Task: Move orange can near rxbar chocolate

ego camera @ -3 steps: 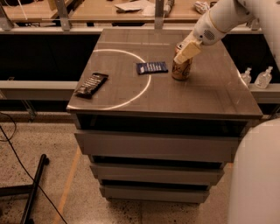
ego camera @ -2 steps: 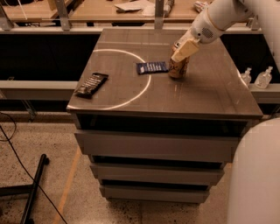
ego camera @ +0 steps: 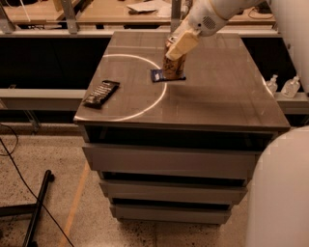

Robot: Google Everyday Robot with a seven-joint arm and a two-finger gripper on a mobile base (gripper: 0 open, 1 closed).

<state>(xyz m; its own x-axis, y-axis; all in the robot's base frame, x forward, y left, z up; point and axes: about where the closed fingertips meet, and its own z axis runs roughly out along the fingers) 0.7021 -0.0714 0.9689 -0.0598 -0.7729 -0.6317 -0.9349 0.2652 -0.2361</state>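
Observation:
The orange can is held in my gripper, whose cream fingers are closed on its upper part. The can hangs over or rests on the right end of a dark blue bar wrapper near the middle of the table; I cannot tell which. The rxbar chocolate, a flat black wrapper with pale lettering, lies near the table's left edge, well to the left of the can. My white arm reaches in from the upper right.
The brown table top carries a pale curved line and sits on a drawer cabinet. Two small clear bottles stand on a shelf to the right. A workbench runs behind. The robot's white body fills the lower right.
My gripper has carried the orange can leftward across the table, from right of the blue wrapper to over its right end. The black bar has not moved.

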